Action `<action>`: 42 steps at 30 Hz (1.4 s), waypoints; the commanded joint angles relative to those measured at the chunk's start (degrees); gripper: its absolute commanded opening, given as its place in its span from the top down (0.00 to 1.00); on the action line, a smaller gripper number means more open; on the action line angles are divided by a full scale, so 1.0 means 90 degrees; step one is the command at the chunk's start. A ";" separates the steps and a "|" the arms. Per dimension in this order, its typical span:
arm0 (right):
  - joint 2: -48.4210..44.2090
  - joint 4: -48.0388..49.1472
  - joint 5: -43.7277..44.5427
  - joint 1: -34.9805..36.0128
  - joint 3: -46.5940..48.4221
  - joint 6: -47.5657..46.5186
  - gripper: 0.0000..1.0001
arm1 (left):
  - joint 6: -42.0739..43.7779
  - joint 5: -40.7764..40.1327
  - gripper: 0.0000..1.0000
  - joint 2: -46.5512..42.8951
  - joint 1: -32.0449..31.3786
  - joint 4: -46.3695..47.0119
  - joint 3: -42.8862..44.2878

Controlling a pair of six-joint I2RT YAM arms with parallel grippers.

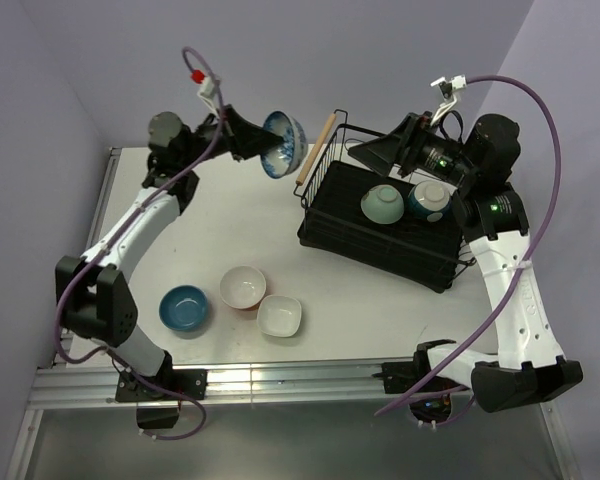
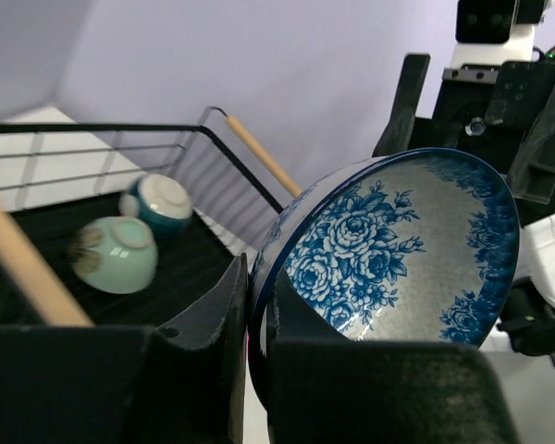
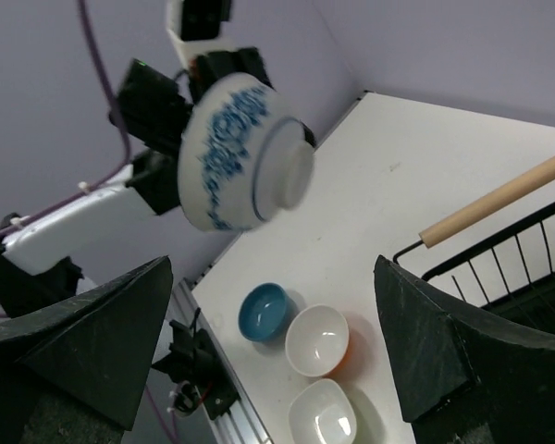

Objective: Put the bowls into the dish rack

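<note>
Left gripper (image 2: 255, 305) clenched on patterned bowl (image 2: 398, 250) rim, bowl tilted, held aloft beside rack (image 1: 400, 250) handle (image 1: 316, 148). Right gripper (image 3: 273, 277) spread wide, empty, above rack's far end.

I count six small ceramic bowls: one blue-and-white floral (image 1: 283, 142), one mint green (image 1: 381, 204), one teal with pale foot (image 1: 429, 200), one plain blue (image 1: 184, 308), one white with orange outside (image 1: 243, 288), one squarish white (image 1: 280, 316). One black wire dish rack (image 1: 365, 248).
</note>
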 commanded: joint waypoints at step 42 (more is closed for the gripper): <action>0.0147 0.0732 0.0252 0.1106 -0.0452 0.0569 0.19 | 0.0085 -0.0600 1.00 0.0606 -0.1410 0.0141 0.0830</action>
